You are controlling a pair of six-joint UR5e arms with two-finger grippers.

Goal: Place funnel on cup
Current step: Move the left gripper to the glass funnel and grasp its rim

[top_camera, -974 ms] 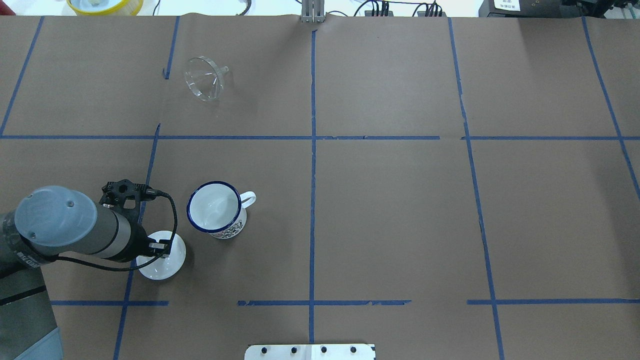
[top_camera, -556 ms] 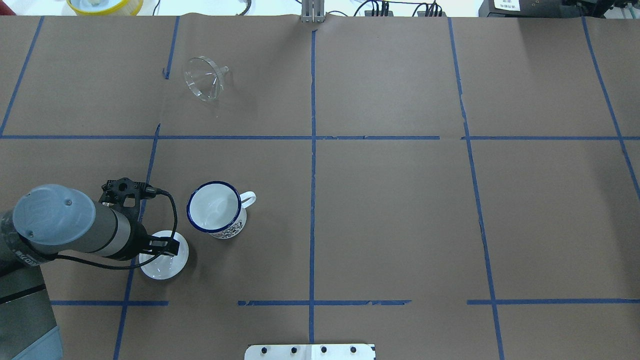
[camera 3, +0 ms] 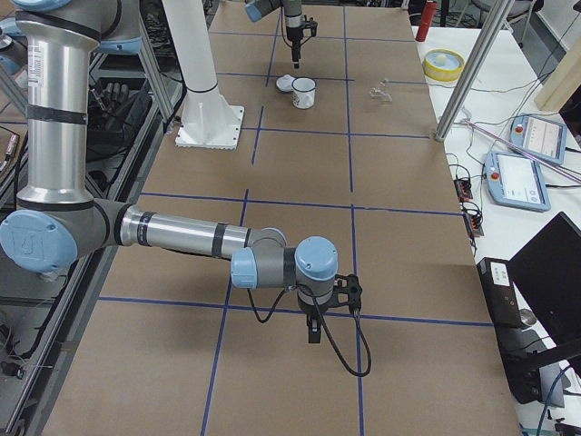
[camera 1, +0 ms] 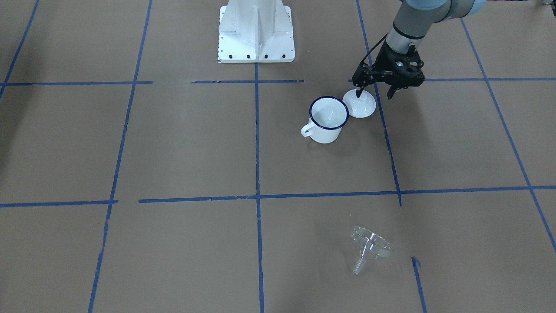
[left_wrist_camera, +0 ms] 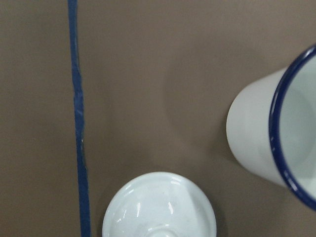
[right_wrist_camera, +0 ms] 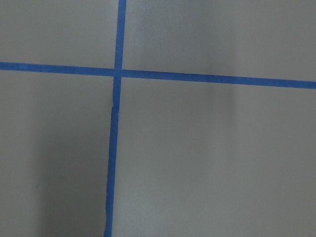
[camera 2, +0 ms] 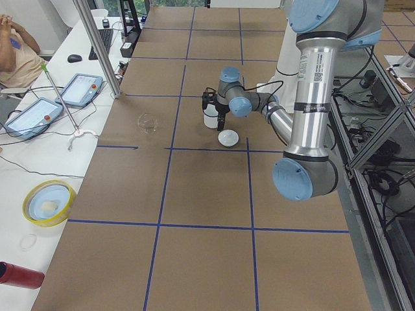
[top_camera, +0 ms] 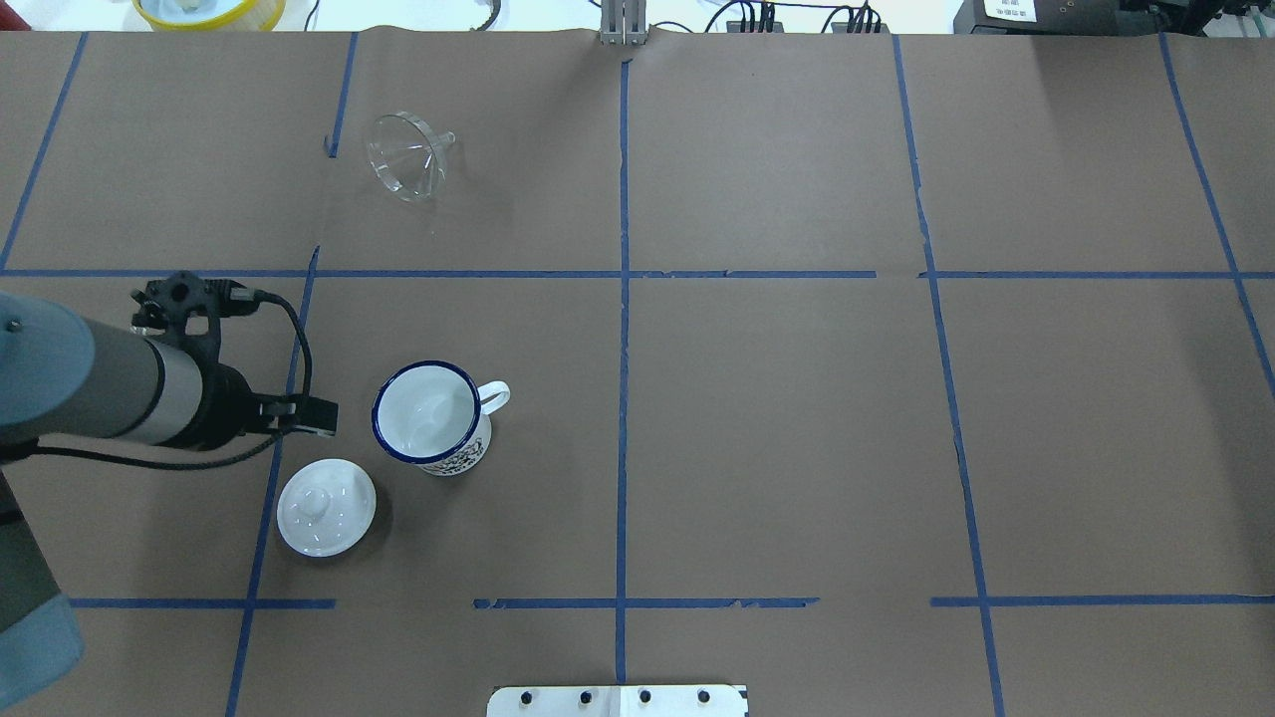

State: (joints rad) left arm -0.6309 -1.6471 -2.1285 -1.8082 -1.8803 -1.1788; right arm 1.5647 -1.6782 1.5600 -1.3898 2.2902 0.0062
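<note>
The clear funnel (top_camera: 406,156) lies on its side at the table's far left, also in the front view (camera 1: 369,248). The white mug with a blue rim (top_camera: 428,418) stands upright and empty, its handle to the right; it also shows in the front view (camera 1: 328,119) and the left wrist view (left_wrist_camera: 276,133). My left gripper (camera 1: 374,93) is open and empty, raised just left of the mug and above a white knobbed lid (top_camera: 326,506); it also shows overhead (top_camera: 279,415). My right gripper (camera 3: 313,329) shows only in the exterior right view, far from these things; it is empty, but I cannot tell whether it is open.
The lid (camera 1: 359,104) lies on the table a little way from the mug's side. The robot's white base plate (camera 1: 256,39) stands at the table's near edge. A yellow bowl (camera 2: 47,202), tablets and a metal pole (camera 2: 97,48) are on the side bench beyond the funnel.
My left gripper has lifted off the white lid and moved away from it toward the far left. The lid stays on the table beside the mug.
</note>
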